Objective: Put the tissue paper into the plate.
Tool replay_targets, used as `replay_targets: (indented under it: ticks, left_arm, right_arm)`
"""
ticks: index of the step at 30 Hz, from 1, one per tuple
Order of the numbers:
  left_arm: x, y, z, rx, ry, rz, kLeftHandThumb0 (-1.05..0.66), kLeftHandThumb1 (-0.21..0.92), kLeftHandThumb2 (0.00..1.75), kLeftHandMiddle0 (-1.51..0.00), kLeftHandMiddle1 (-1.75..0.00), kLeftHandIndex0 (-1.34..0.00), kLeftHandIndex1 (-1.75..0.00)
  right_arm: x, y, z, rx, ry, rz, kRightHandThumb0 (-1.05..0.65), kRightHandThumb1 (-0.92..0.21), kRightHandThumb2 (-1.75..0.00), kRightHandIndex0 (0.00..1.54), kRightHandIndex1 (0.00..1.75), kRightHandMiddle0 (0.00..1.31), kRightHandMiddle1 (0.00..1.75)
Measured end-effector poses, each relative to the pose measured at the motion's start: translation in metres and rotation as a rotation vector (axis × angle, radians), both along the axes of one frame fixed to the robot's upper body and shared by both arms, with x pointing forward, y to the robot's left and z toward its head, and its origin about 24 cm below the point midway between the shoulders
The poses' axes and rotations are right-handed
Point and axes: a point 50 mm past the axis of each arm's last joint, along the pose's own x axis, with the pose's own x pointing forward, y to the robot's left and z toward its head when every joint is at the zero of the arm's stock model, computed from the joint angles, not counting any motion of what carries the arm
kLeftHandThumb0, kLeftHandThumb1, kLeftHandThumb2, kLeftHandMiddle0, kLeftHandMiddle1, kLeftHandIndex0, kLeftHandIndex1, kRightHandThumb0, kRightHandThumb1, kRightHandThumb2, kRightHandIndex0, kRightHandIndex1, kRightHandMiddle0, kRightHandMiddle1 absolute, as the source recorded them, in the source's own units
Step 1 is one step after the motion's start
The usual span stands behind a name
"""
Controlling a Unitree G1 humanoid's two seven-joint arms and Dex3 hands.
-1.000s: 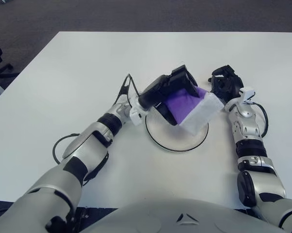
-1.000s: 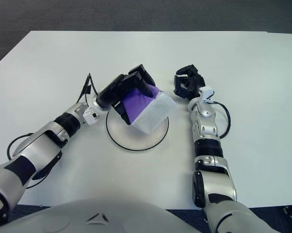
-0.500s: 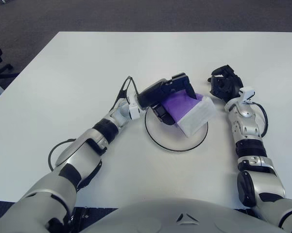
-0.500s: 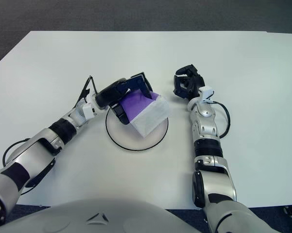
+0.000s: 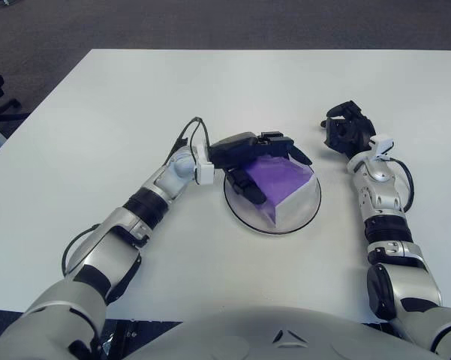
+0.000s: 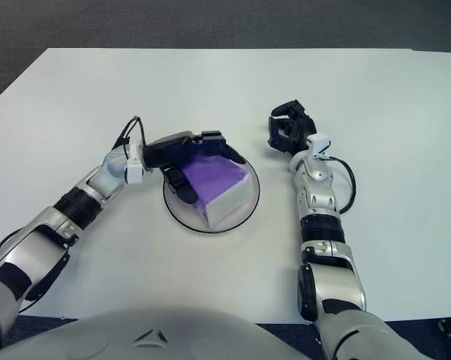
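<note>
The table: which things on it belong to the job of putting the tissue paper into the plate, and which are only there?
Belong to the job:
- tissue pack, purple and white, lying in the plate
- plate, white with a dark rim
- left hand, fingers around the pack

Only there:
- right hand, to the right of the plate, fingers curled, holding nothing
- white table

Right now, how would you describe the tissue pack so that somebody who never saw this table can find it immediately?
On the white table, look near the middle for the round plate with a dark rim. The tissue pack sits in it, under the fingers of the left robot hand. It is a soft block, purple on top with white sides, the only coloured thing there.
</note>
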Motion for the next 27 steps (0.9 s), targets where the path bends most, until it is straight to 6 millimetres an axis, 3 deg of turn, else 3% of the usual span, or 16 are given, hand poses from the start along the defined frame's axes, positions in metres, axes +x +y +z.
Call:
replay_targets:
  ticks: [3,6,14,27]
  left_arm:
    - [-0.002,0.002,0.002,0.028,-0.061,-0.001,-0.97,0.92,0.81,-0.49,-0.10,-0.30,-0.06]
    - [-0.003,0.006,0.008,0.053,-0.128,0.002,-0.98,0.92,0.82,-0.43,-0.03,-0.28,-0.03]
    - [-0.005,0.014,0.017,0.067,-0.206,0.022,-0.99,0.92,0.85,-0.34,0.00,-0.21,0.00]
    - [-0.010,0.015,0.015,0.055,-0.186,0.018,-1.01,0.92,0.86,-0.17,0.00,-0.16,0.00]
  right_arm:
    - [0.001,0.000,0.000,0.000,0.000,0.003,-0.01,-0.52,-1.00,0.60,1.49,0.28,1.75]
    - [0.001,0.001,0.000,0.000,0.001,0.006,-0.01,-0.52,-1.00,0.60,1.49,0.28,1.75]
    - [0.001,0.000,0.000,-0.002,0.002,0.009,-0.01,-0.52,-1.00,0.60,1.49,0.28,1.75]
    - [0.003,0.000,0.000,-0.001,0.005,0.011,-0.01,-0.51,-1.00,0.60,1.48,0.29,1.75]
